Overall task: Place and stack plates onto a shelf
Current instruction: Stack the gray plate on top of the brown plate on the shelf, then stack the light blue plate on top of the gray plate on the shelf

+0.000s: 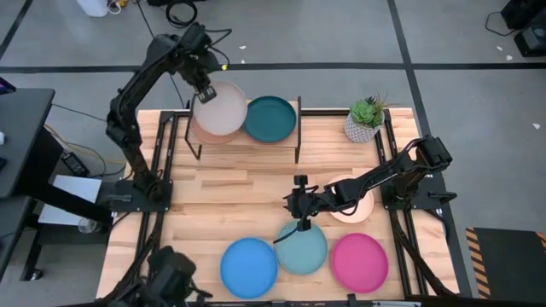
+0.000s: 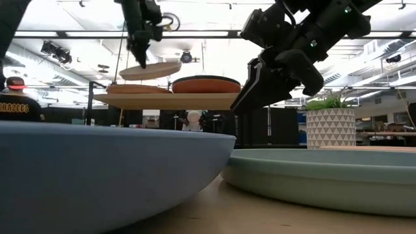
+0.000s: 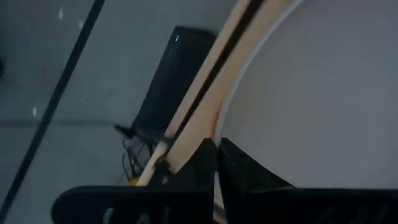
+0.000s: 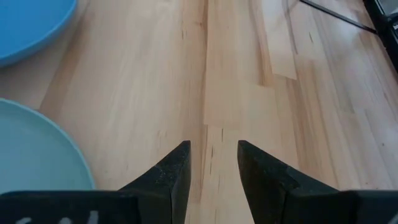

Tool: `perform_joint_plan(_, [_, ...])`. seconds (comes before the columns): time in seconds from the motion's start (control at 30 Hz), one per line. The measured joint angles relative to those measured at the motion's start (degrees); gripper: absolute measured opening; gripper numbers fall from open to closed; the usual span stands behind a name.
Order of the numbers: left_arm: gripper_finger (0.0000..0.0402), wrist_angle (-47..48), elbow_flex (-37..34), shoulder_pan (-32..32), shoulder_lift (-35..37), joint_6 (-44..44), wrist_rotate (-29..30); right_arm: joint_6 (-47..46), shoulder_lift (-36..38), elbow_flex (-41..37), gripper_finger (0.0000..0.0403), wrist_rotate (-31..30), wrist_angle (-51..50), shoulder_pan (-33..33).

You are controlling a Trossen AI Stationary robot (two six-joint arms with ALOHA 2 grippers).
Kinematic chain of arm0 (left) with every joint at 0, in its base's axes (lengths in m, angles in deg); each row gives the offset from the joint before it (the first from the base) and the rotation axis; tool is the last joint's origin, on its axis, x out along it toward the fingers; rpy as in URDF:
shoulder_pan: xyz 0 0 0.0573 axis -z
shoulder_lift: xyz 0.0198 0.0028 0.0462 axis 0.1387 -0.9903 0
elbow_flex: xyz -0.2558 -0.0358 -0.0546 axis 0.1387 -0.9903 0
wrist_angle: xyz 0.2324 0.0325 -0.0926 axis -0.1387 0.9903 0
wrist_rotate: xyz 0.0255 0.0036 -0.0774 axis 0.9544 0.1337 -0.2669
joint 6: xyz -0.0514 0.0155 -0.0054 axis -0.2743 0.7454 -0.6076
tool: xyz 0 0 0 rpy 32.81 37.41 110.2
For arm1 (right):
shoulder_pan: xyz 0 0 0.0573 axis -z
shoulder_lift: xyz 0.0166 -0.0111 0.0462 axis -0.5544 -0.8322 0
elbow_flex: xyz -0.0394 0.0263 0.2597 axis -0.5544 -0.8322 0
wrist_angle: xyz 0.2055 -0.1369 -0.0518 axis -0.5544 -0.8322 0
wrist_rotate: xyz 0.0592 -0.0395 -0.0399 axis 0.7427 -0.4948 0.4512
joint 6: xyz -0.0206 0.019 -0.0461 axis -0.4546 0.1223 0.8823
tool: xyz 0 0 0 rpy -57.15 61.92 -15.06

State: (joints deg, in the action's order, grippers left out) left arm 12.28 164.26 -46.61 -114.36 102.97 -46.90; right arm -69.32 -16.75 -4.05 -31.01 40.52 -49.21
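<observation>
The left gripper (image 1: 205, 92) is closed on the rim of the cream plate (image 1: 223, 109) and holds it just above the left half of the shelf (image 1: 247, 141), at about 11 o'clock on the table (image 1: 247, 183). In the low view this plate (image 2: 151, 70) is tilted a little, its right side higher, over an orange plate (image 2: 138, 89) that lies flat on the shelf (image 2: 166, 100). The dark teal plate (image 1: 270, 118) lies flat on the right half of the shelf, just beside the cream one.

The right gripper (image 1: 299, 207) is near the table centre, fingers (image 4: 171, 171) a little apart and holding nothing, above bare wood. It points toward 9 o'clock. Just at its 6 o'clock side lies the light teal plate (image 1: 302, 248), with the blue plate (image 1: 249, 266) at 7 o'clock and the magenta plate (image 1: 359, 262) at 5 o'clock. All three lie flat along the near edge. One more plate (image 1: 357, 208) lies under the right arm, at 3 o'clock.
</observation>
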Motion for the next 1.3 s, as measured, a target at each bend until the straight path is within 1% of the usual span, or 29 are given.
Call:
perform_joint_plan(0.13, [0.0010,4.4,-1.1,-1.3,-2.6,-1.3,2.7,0.3,0.0,0.0,0.0138,0.0,0.0,-0.6])
perform_joint_plan(0.23, [0.0010,5.8,-1.7,-1.4,-2.3,-1.4,3.9,0.8,0.0,0.0,0.0138,0.0,0.3,-0.6])
perform_joint_plan(0.37, [0.0013,5.9,-1.8,-1.5,-2.3,-1.4,1.8,0.9,0.0,0.0,0.0138,0.0,0.7,-0.6])
perform_joint_plan(0.67, [0.0031,6.0,-3.2,0.3,-2.3,-1.5,1.5,0.6,0.0,0.0,0.0138,0.0,1.3,-1.0])
perform_joint_plan(0.77, [0.0058,5.1,-3.2,1.3,-2.3,-1.4,1.0,0.7,0.0,0.0,0.0138,-0.2,1.4,-1.0])
perform_joint_plan(0.97, [0.0143,2.7,-3.2,2.9,-2.3,0.0,3.6,1.4,0.0,0.0,0.0138,-0.2,1.4,-1.0])
perform_joint_plan(1.07, [0.0177,1.4,-2.9,3.1,-2.3,0.5,3.8,1.4,0.0,0.0,0.0138,-0.2,1.4,-1.0])
perform_joint_plan(1.17, [0.0193,1.8,-1.5,3.4,-2.2,0.5,2.9,1.8,0.0,0.0,0.0138,-0.2,1.4,-1.0])
perform_joint_plan(1.3, [0.0192,2.7,0.7,5.0,-0.4,-0.2,-3.0,2.2,0.0,0.0,0.0138,-0.7,0.7,-0.8])
